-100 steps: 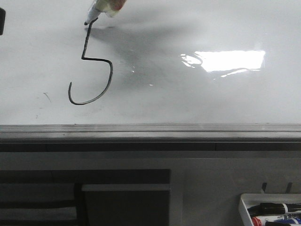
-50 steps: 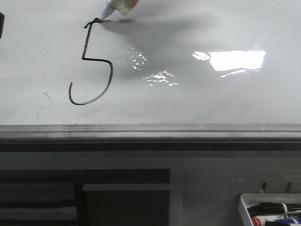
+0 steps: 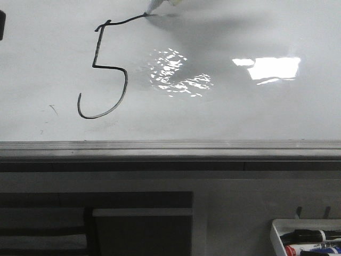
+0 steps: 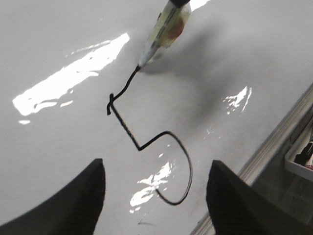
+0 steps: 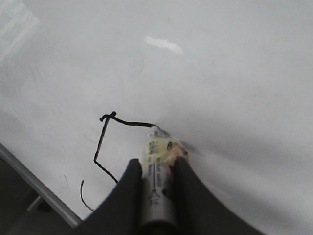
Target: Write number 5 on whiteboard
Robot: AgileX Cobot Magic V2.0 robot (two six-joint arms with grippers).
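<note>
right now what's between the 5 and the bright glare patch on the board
Only bare whiteboard with rippled reflections; front view shows no marks between the number 5 and glare patch.

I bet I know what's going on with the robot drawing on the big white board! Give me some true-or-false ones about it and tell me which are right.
1. The right claw is shut on the white marker pen with a yellow label. True.
2. The pen's tip touches the end of the top stroke of the thin black number 5. True.
3. The left claw holds a second pen. False: it is open and empty.
4. The number is drawn in red. False: it is black.
5. The small white tray of markers sits on the glossy white whiteboard. False: it hangs below the board's grey rim.
</note>
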